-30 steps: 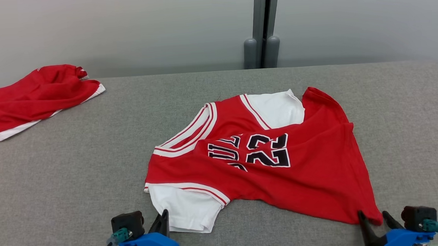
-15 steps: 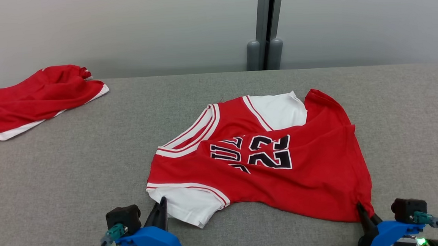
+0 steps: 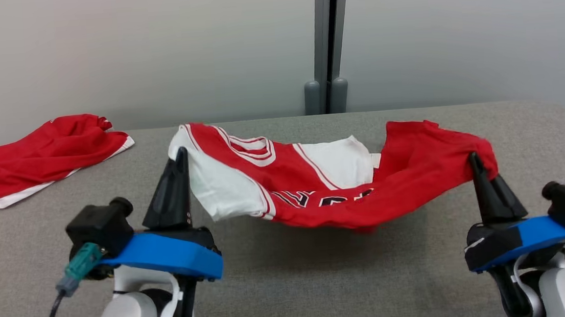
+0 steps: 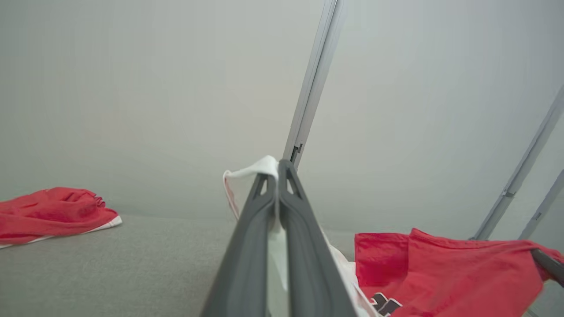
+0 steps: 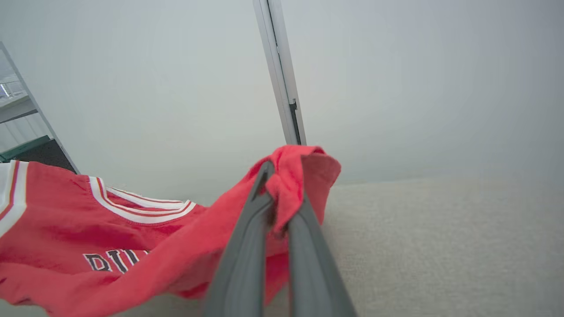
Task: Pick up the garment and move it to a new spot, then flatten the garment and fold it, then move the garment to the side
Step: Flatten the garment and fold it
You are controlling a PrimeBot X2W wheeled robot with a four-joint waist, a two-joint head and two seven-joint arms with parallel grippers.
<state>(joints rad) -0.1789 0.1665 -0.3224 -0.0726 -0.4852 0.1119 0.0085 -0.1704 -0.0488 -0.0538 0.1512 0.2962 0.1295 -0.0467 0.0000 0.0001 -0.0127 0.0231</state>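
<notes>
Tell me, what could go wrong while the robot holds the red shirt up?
The left gripper pinches only a thin white sleeve edge of the jersey, so it might slip out. The middle sags low between it and the right gripper, so it could drag on the table and bunch.

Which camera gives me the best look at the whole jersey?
Head view: the jersey hangs full width between the left gripper and right gripper. The left wrist view catches its pinched white sleeve and a red stretch; the right wrist view, its pinched red corner and some lettering.
</notes>
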